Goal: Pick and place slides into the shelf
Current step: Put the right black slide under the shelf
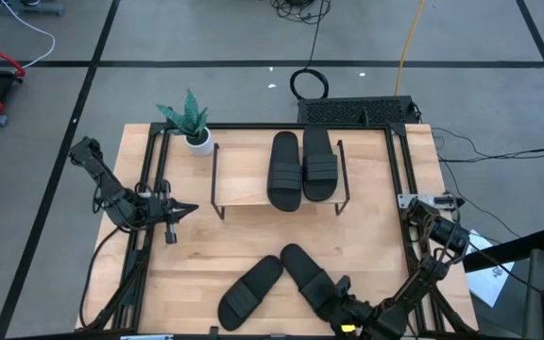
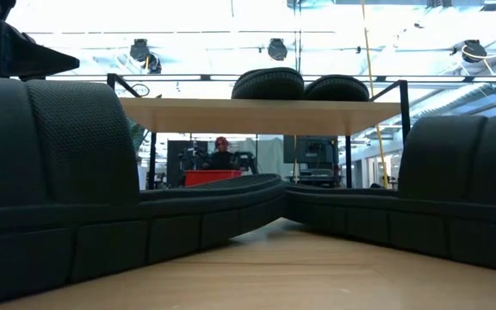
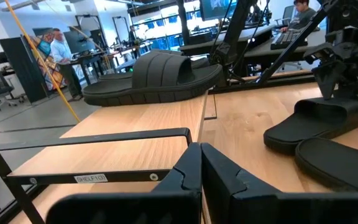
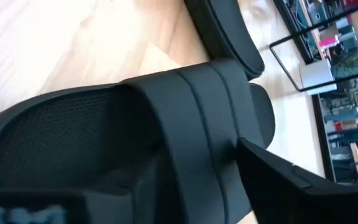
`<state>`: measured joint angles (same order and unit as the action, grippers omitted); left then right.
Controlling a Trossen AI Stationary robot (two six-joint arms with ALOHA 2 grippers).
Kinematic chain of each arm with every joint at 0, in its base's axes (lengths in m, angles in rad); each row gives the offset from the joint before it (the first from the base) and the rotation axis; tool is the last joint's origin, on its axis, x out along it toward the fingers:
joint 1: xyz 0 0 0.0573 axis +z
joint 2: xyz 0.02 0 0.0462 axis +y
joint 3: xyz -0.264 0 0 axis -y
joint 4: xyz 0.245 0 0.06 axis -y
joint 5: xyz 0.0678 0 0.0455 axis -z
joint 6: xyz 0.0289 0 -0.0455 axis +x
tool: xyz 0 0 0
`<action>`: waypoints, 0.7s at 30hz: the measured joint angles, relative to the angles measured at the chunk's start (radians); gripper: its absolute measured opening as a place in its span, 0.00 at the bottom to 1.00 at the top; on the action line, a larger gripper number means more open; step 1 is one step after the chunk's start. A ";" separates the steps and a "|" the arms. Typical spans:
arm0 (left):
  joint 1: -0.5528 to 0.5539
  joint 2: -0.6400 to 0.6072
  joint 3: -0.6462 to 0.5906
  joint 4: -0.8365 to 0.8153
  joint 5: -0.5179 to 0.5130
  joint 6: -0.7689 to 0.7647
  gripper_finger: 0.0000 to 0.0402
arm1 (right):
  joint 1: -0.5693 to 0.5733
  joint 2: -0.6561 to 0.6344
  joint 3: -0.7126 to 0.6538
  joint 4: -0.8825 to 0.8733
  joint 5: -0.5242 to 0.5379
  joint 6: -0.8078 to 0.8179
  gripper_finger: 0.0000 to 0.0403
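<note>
Two black ribbed-strap slide sandals lie side by side on the light wooden top board of the low black wire-frame shelf, their long axes running front to back across the board. Two more black slides rest on the wooden surface near its front edge, heels meeting and splayed into a V: the left slide angles toward the front-left, the right slide toward the front-right. The right tool sits at the right slide's strap end, fingers spread around the strap. The left tool, pinched closed and empty, hovers left of the shelf.
</note>
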<state>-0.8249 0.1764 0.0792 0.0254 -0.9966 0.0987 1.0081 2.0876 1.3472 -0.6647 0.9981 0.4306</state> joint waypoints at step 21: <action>0.000 0.000 -0.034 -0.045 0.005 -0.082 0.01 | -0.033 -0.023 0.101 -0.186 0.078 0.053 0.01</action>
<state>-0.8249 0.1764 0.0455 -0.0199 -0.9920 0.0163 0.9755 2.0651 1.4480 -0.8502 1.0757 0.4835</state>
